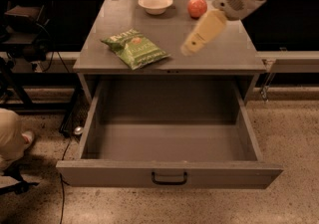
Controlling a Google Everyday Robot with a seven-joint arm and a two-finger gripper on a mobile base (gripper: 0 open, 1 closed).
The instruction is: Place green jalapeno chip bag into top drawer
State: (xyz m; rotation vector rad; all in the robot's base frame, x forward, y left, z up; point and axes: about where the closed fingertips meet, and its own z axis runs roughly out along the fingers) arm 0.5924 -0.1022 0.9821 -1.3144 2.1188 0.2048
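Gripper (195,43) hangs above the cabinet top (227,51), right of the bag (135,49), and I can't tell if it's open or closed; bag lies ungrasped there, drawer (169,172) is open, so pick and drop both remain.

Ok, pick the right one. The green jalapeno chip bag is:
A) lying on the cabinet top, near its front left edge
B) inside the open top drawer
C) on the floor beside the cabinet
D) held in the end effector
A: the green jalapeno chip bag lies flat on the cabinet top, above the open top drawer, and the end effector hovers over the top to the bag's right, apart from it.
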